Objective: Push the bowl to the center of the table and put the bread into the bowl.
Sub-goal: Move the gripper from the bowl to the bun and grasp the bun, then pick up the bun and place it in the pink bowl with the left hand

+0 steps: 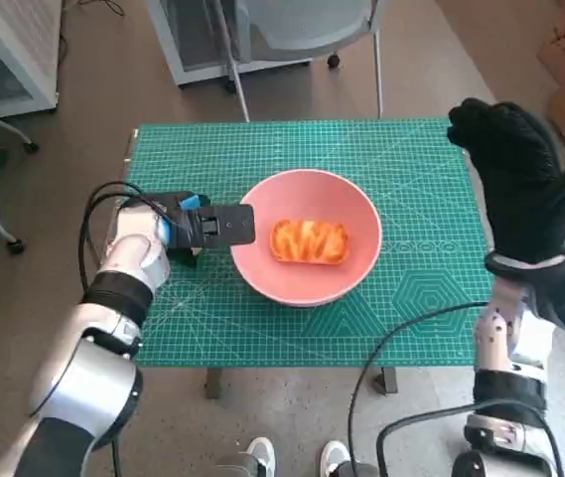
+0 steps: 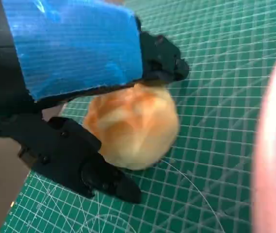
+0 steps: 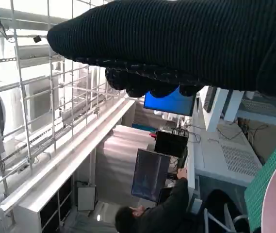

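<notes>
Sitting in the pink bowl [image 1: 307, 238] near mid desk [image 1: 411, 298]: one bread [image 1: 309, 241]. Left robot hand [image 1: 203, 225] lies on the mat just beside the bowl's rim, fingers round a 2nd bread roll [image 2: 134, 127] w/ a hold on it. Right robot hand [image 1: 520, 179] raised above desk's right edge, fingers apart, holding nothing.
</notes>
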### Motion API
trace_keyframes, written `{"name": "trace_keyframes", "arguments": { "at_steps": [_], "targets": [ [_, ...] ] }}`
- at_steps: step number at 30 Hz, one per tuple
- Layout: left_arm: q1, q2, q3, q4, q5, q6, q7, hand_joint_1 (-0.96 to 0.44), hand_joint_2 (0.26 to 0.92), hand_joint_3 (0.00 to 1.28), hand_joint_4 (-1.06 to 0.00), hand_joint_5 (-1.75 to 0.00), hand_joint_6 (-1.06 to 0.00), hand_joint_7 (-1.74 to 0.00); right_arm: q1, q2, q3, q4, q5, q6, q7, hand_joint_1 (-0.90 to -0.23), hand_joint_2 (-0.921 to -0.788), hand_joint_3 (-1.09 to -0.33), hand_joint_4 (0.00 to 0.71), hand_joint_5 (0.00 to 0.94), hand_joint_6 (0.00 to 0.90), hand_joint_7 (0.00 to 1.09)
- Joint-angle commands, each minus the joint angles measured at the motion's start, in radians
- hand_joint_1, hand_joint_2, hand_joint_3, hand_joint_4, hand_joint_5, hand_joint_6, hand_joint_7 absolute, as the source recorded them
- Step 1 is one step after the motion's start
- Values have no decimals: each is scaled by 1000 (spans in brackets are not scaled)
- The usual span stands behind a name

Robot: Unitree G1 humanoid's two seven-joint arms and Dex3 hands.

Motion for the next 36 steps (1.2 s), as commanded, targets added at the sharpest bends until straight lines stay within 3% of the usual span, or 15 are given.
{"name": "trace_keyframes", "arguments": {
  "at_steps": [1,4,12,15,18,26,30,36],
  "targets": [
    [-2,-15,-14,18,2,15,15,232,867,178,-648,-1240,-554,-854,25,1,-3,3,-4,11,-10,-660,-921,-750,260,3,363,8],
    [-14,-9,-10,1,-7,17,10,77,903,141,-673,-1253,-530,-1077,23,2,-1,5,-6,9,-9,-660,-921,-750,260,3,363,8],
    [-26,47,30,-181,-38,-2,-1,6,899,101,-709,-1118,-614,-1214,18,2,1,11,-1,10,1,-659,-921,-750,260,2,363,8],
    [4,79,64,-332,-56,9,-16,3,888,99,-725,-1071,-652,-1210,15,-1,0,14,2,13,6,-659,-921,-749,260,2,361,6],
    [65,115,110,-588,-65,46,-43,2,884,95,-739,-1052,-667,-1198,11,-6,-1,19,7,17,13,-658,-921,-749,260,2,359,5],
    [201,133,182,-1133,-45,79,-74,2,879,91,-752,-1139,-688,-1072,3,-11,-2,28,10,19,21,-659,-921,-747,260,1,354,2],
    [231,95,176,-1264,-30,67,-57,2,878,80,-771,-1116,-694,-1066,1,-11,0,32,8,17,23,-659,-921,-746,260,1,350,1],
    [236,47,119,-1313,-20,44,-72,2,887,53,-803,-1091,-692,-1053,1,-9,2,29,7,18,24,-659,-921,-747,259,1,349,0]
  ]
}}
